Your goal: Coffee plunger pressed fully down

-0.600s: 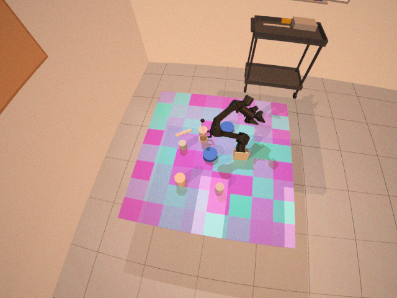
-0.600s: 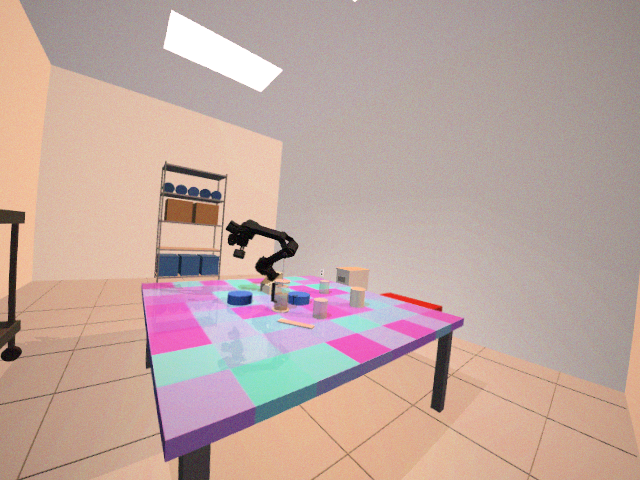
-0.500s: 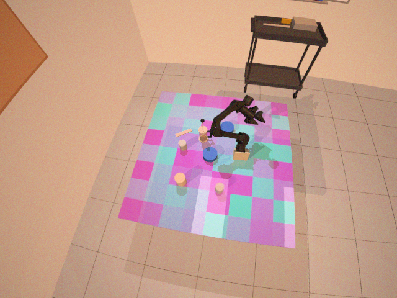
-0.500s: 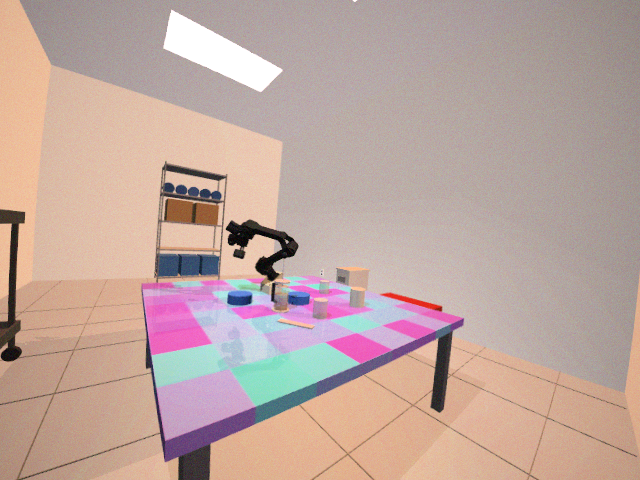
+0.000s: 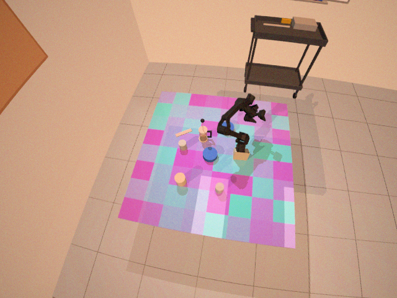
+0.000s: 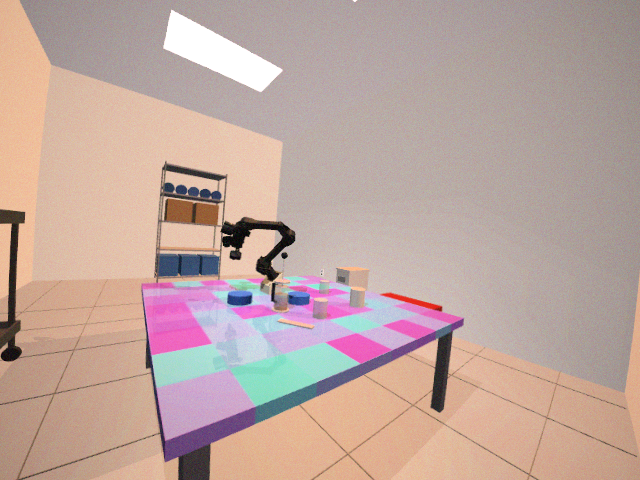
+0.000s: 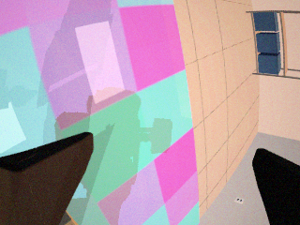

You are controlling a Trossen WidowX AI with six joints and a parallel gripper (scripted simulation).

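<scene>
with its fingers (image 5: 257, 117) (image 6: 231, 246) spread wide around nothing, the arm could tip the press (image 5: 203, 133) (image 6: 280, 300) by hitting its raised knob (image 5: 202, 120) (image 6: 284, 255) sideways.

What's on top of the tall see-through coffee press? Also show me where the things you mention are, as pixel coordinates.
A thin metal rod with a round black knob (image 5: 202, 120) (image 6: 284, 255) sticks up from the pale lid (image 5: 202, 128) of the clear coffee press (image 5: 203, 138) (image 6: 280, 301). The lid hides the rod's lower part from above.

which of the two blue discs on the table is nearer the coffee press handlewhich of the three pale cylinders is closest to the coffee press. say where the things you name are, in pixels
The one (image 5: 182, 145) (image 6: 320, 308) beside the thin flat stick (image 5: 183, 132) (image 6: 295, 323); the other two stand farther from the press (image 5: 203, 131) (image 6: 280, 302).
</scene>
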